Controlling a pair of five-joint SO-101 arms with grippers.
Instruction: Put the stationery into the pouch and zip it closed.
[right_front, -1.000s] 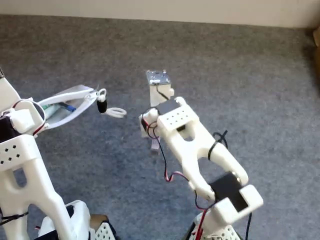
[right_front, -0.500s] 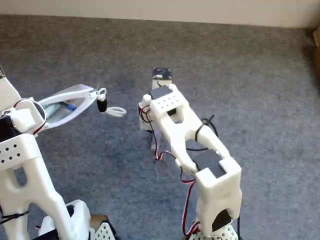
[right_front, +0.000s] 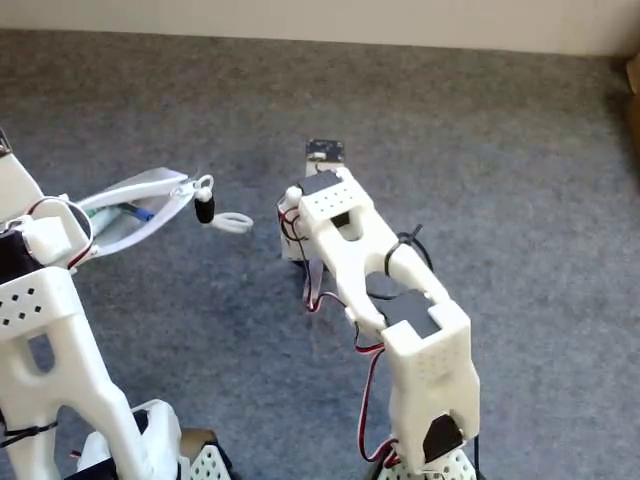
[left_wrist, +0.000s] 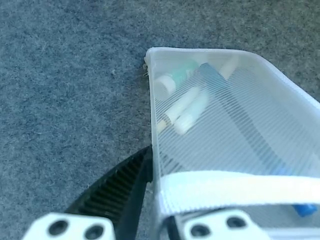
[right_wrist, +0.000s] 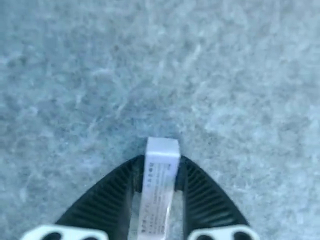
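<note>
The translucent white mesh pouch (right_front: 135, 205) is pinched at one end by the left hand (left_wrist: 150, 175), with pens and tubes of stationery (left_wrist: 180, 107) inside. Its black zipper toggle (right_front: 204, 211) hangs at the free end. The right hand (right_wrist: 160, 170) is closing on a small white rectangular labelled block (right_wrist: 161, 149) on the grey carpeted worktop (right_front: 520, 150), well apart from the pouch.

Probable faults: the block, gripped by its narrow faces, may twist or slip in transit. The pouch mouth looks slim, so the block may strike the rim and push the unsupported end aside.

Compared with one second ago, the right arm has lowered toward the worktop and its wrist has turned; the pouch is unchanged
</note>
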